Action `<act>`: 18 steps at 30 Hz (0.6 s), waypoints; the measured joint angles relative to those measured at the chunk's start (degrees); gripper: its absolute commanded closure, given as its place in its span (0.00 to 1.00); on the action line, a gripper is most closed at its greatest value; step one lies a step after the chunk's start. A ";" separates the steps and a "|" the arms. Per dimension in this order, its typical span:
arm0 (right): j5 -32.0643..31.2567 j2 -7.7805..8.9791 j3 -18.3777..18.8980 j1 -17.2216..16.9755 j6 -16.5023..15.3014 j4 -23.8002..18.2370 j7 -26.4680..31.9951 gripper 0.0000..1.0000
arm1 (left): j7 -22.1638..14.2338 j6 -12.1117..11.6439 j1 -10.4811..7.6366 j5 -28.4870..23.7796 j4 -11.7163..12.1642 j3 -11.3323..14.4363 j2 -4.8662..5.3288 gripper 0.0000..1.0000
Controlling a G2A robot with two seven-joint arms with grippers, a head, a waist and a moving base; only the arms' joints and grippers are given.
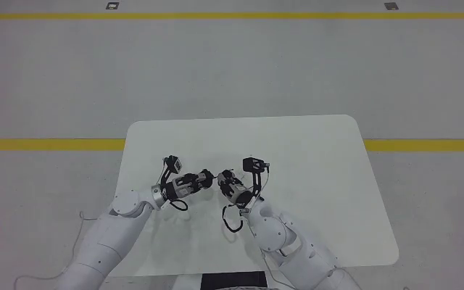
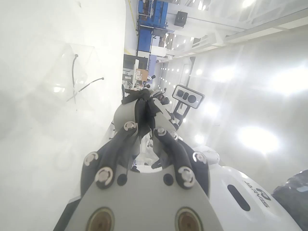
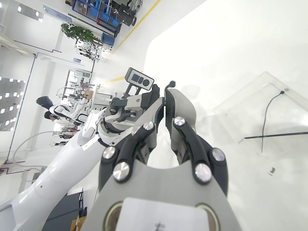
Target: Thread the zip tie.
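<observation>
Above the white rounded desk, my left gripper is closed, on what I cannot tell, tip-to-tip with my right gripper, which is clamped on the thin black zip tie. Threading seems underway. Next, the tail must meet the head's slot.

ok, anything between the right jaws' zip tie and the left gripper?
Nothing visible. The right gripper has its jaws shut on the zip tie, and the left gripper sits right beside it. The clear tray lies on the table, off to one side.

White table — tray (clear plastic)
</observation>
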 measured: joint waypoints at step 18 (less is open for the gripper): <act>-6.90 1.24 4.67 -5.62 -2.58 -4.00 -2.52 0.00 | 0.00 0.00 0.00 0.00 0.00 0.00 0.00 1.00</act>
